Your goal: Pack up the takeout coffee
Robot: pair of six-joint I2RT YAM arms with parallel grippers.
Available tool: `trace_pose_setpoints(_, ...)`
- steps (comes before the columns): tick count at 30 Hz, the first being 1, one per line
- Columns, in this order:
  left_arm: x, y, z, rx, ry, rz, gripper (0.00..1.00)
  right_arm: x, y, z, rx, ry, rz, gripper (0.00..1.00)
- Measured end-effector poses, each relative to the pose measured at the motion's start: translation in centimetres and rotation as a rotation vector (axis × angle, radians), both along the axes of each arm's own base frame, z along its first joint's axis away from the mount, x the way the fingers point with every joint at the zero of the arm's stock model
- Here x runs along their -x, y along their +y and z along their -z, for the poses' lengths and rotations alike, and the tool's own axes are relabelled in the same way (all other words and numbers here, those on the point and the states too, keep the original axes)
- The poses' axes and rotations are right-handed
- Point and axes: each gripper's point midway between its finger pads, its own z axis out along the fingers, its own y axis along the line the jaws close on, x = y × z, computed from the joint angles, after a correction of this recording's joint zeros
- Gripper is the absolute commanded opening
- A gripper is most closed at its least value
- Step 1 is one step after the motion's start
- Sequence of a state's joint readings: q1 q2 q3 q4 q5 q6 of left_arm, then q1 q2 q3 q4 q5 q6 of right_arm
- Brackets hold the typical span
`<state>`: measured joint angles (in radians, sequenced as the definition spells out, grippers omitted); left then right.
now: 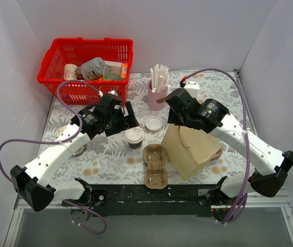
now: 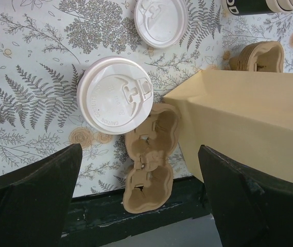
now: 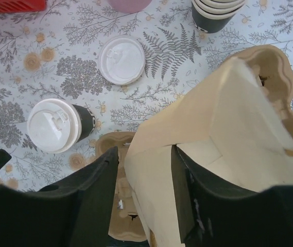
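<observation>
Fern-printed counter (image 1: 105,154) carries the takeout coffee (image 1: 134,137), upright and lidded, just beside the cardboard cup carrier (image 1: 155,164) and outside the paper bag (image 1: 192,149). Left gripper (image 2: 140,154) hovers near the cup, fully released. Right gripper (image 3: 143,164) stands parted astride the bag's top edge.

Dark brown paper cup with a white plastic lid (image 1: 134,137); white tabletop (image 1: 105,155) printed with grey ferns and tan flowers; red plastic mesh basket (image 1: 87,41); pink cup (image 1: 157,98) of white sticks (image 1: 159,77); plain tan paper bag (image 1: 190,149); brown pulp cup carrier (image 1: 155,165)
</observation>
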<state>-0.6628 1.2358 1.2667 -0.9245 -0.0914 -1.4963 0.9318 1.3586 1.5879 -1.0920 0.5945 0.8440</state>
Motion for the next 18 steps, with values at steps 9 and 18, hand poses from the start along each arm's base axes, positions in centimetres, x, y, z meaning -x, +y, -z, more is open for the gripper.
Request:
trace_pose_setpoints(9, 0.4, 0.7, -0.9, 0.004, -0.027, -0.013, 0.98, -0.9, 3.8, -5.5, -0.065, -0.167, -0.295, 0.92)
trace_pose_setpoints(18, 1.0, 1.6, -1.3, 0.003, -0.039, -0.038, 0.98, 5.6, 8.5, -12.9, -0.118, -0.435, -0.923, 0.91)
